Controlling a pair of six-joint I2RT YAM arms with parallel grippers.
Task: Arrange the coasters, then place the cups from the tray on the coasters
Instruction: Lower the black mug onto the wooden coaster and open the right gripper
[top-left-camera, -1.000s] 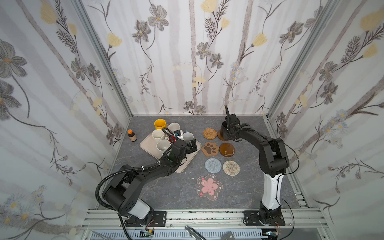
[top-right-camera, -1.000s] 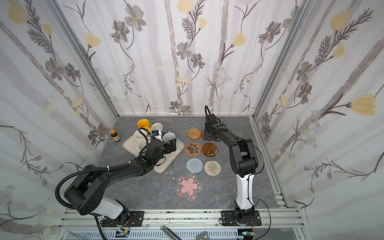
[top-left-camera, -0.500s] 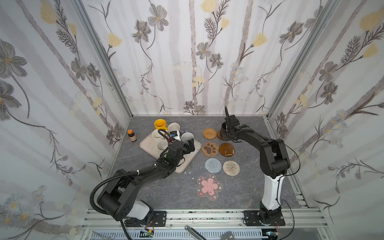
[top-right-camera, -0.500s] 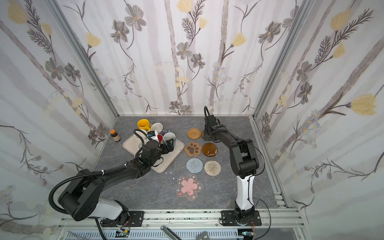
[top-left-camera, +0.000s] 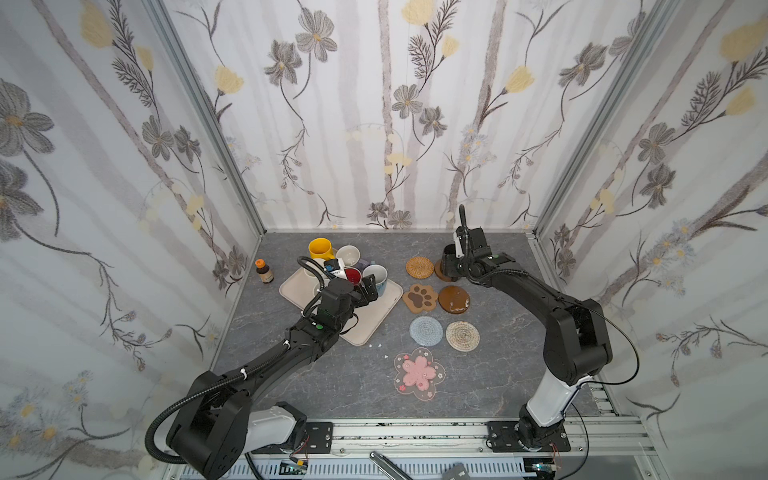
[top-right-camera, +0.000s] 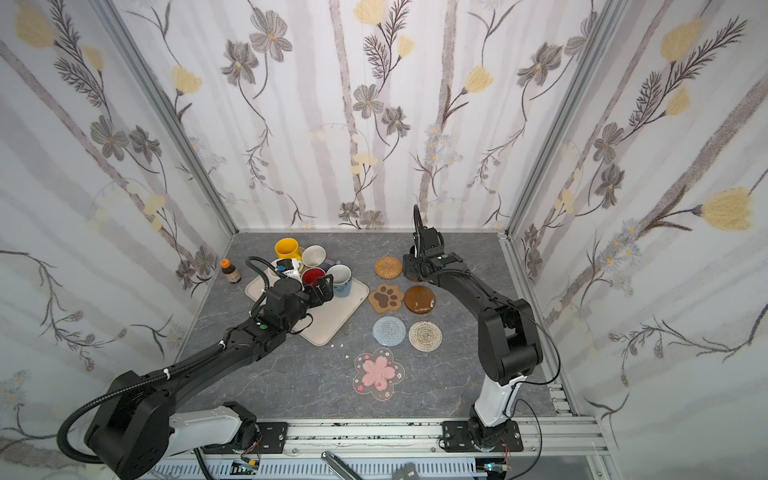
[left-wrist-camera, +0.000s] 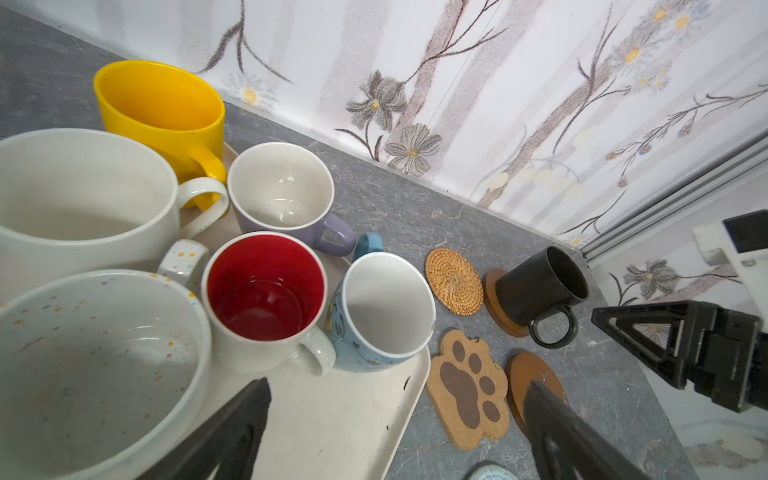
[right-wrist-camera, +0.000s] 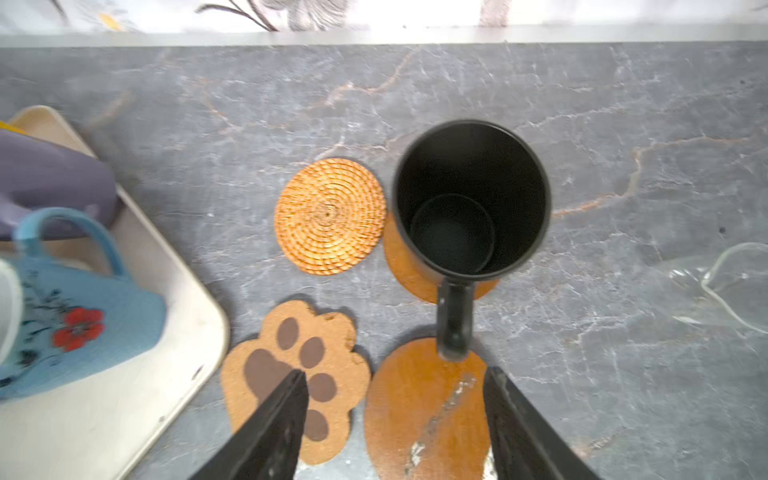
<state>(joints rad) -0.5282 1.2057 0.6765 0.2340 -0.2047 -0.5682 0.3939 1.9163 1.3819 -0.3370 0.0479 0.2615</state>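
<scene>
Seven coasters were laid out on the worktop (top-left-camera: 332, 382) beside the tray (top-left-camera: 374, 318): rattan coaster (top-left-camera: 419, 266), paw-print coaster (top-left-camera: 420, 297), bare wooden coaster (top-left-camera: 454, 299), grey-blue coaster (top-left-camera: 426, 331), braided coaster (top-left-camera: 462, 336) and blossom coaster (top-left-camera: 419, 372), so arranging was judged done. One cup was placed: the black cup (right-wrist-camera: 469, 199) was stood on the far wooden coaster (right-wrist-camera: 405, 266), well apart from the tray. The right end effector (right-wrist-camera: 395, 374) was seen with jaws apart, just short of that cup's handle, nothing gripped. Six cups were left at the tray: yellow cup (left-wrist-camera: 162, 108), lavender cup (left-wrist-camera: 282, 187), red-inside cup (left-wrist-camera: 266, 286), blue cup (left-wrist-camera: 382, 307), plain cream cup (left-wrist-camera: 83, 187), speckled cream cup (left-wrist-camera: 95, 365). The left end effector (left-wrist-camera: 399, 384) was held over the tray, jaws apart, empty.
</scene>
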